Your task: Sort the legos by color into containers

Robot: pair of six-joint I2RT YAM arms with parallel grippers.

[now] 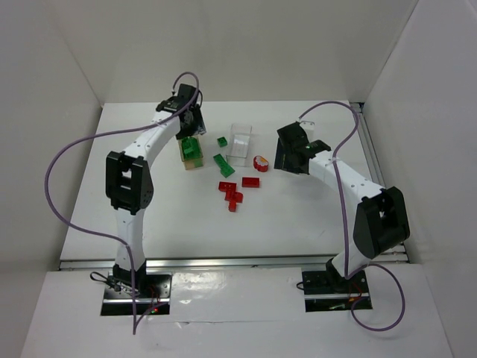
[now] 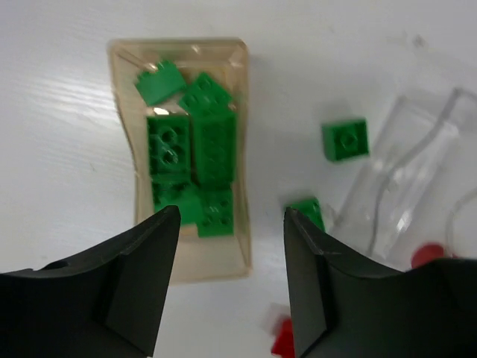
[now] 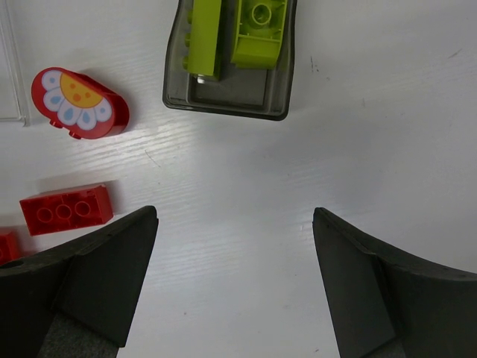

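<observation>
So from where I'm standing, the left tool (image 2: 229,246) hangs right over the green box (image 2: 123,104) with its jaws partly apart and nothing between them. The box already has a pile of green bricks (image 2: 197,160) in it. The right tool (image 3: 235,239) is spread wide and empty too, parked over bare surface (image 3: 246,171) just short of the dark box (image 3: 223,97) holding the yellow-green bricks (image 3: 257,30).

Left to sort: three loose green bricks (image 2: 345,139), all near the clear box (image 2: 406,171), which looks empty. Then there's a cluster of red bricks (image 1: 232,190) mid-surface, plus a rounded red flower piece (image 3: 78,103) just beside the clear box.

What worries me:
- The nearest loose green one sits practically against the clear box. Going for it with fat jaws could shove that thin-walled box or tip it.
- The green pile is getting tall, and one brick leans up by the far rim. Another drop on top could bounce out.
- The red cluster is packed tight, so pinching one could drag a neighbour along.
- These bricks are small and shiny, so an off-centre pinch could squirt one sideways.

Writing-wise: no brand or text I can read anywhere. The only marking is the printed daisy on the red piece.
</observation>
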